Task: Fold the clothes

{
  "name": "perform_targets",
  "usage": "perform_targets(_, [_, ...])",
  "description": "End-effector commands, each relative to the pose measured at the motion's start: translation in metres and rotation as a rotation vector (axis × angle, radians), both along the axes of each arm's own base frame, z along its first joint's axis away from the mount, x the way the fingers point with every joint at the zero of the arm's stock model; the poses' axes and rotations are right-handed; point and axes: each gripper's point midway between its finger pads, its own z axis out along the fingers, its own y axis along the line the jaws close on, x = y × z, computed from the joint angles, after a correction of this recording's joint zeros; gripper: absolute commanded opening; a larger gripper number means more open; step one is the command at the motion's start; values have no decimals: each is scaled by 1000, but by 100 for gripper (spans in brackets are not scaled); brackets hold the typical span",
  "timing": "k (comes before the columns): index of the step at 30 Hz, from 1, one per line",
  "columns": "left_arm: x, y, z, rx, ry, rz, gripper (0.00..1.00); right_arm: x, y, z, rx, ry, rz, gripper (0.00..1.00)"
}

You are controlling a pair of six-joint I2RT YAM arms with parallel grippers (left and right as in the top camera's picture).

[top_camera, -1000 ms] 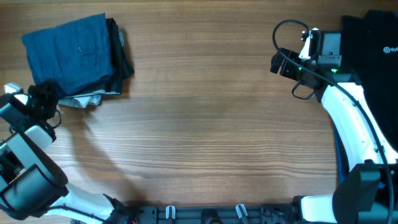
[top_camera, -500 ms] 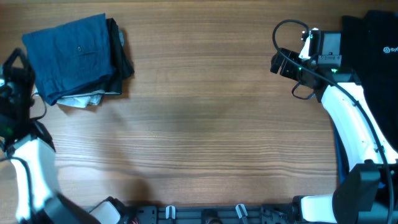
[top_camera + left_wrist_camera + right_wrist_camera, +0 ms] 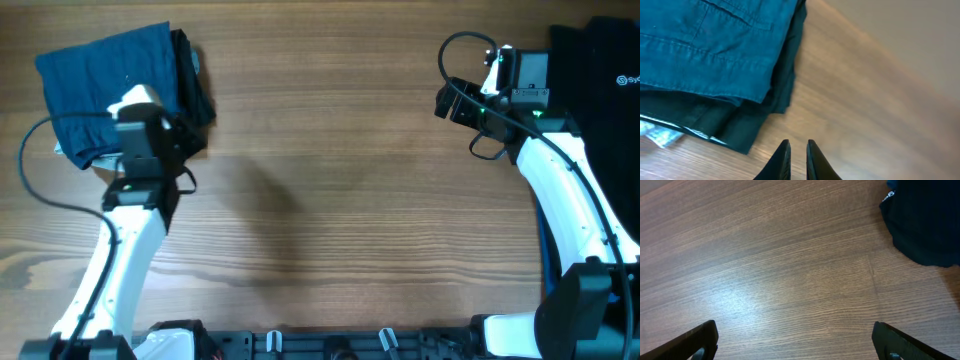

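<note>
A folded blue garment point(image 3: 95, 75) lies on a folded black garment point(image 3: 195, 95) in a stack at the far left; the left wrist view shows the blue one point(image 3: 710, 45) on top of the black one point(image 3: 735, 120). My left gripper point(image 3: 152, 140) hangs over the stack's near right corner; in the left wrist view it point(image 3: 797, 145) is shut and empty above bare wood. An unfolded black garment point(image 3: 600, 90) lies at the far right. My right gripper point(image 3: 447, 100) is just left of it, open and empty point(image 3: 794, 325); the garment's edge point(image 3: 925, 220) shows beyond it.
A pale crinkled item point(image 3: 655, 132) pokes out from under the stack's near edge. Bare wooden table point(image 3: 340, 200) spans the middle between the two arms. A black cable point(image 3: 465, 45) loops above the right wrist.
My left arm swung from the table's left edge to over the stack's near right corner. The right arm has not moved.
</note>
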Motion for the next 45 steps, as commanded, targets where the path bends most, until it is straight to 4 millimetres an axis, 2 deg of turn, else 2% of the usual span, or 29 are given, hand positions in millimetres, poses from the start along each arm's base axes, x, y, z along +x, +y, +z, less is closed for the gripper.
perform_targets(1, [-1, 16, -13, 171, 49, 40, 12, 0, -5, -5, -13, 11, -15, 100])
perform_targets(3, [-4, 16, -17, 172, 70, 39, 35, 0, -5, -5, -13, 11, -15, 100])
perform_targets(4, [-5, 16, -19, 173, 79, 39, 51, 0, -5, -5, -13, 11, -15, 100])
perform_targets(5, [-7, 16, -21, 173, 91, 38, 71, 0, -5, -5, -13, 11, -15, 100])
perform_targets(6, [-9, 16, -23, 172, 104, 37, 99, 0, -5, -5, -13, 11, -15, 99])
perform_targets(20, [-10, 16, -24, 172, 105, 37, 100, 0, -4, -5, -13, 11, -14, 100])
perform_targets(22, [-10, 16, -24, 172, 105, 37, 100, -1, -3, 2, -13, -6, -11, 100])
perform_targets(24, [-10, 16, -24, 172, 105, 37, 100, -3, -2, 23, -13, -61, -8, 100])
perform_targets(27, [-10, 16, -24, 172, 105, 36, 100, -15, 12, 78, -8, -202, 24, 100])
perform_targets(28, [-10, 16, -24, 172, 105, 37, 100, -24, 19, 104, -3, -271, 44, 100])
perform_targets(31, [-10, 16, -24, 172, 105, 37, 100, -57, 37, 168, 16, -449, 97, 100])
perform_targets(33, [-10, 16, -24, 172, 105, 36, 100, -81, 44, 198, 30, -542, 122, 100])
perform_targets(36, [-10, 16, -24, 172, 105, 37, 100, -120, 52, 230, 53, -665, 161, 100])
perform_targets(37, [-10, 16, -24, 172, 105, 36, 100, -140, 50, 234, 59, -706, 168, 100])
perform_targets(38, [-10, 16, -24, 172, 105, 37, 100, -153, 48, 230, 63, -727, 167, 100])
perform_targets(40, [-10, 16, -24, 172, 105, 37, 100, -176, 43, 207, 64, -743, 167, 100])
perform_targets(42, [-10, 16, -24, 172, 105, 37, 100, -192, 40, 161, 59, -705, 166, 99])
perform_targets(44, [-10, 16, -24, 172, 105, 37, 100, -211, 33, 119, 43, -581, 156, 100])
perform_targets(45, [-10, 16, -24, 172, 105, 37, 100, -234, 27, 89, 27, -438, 150, 100])
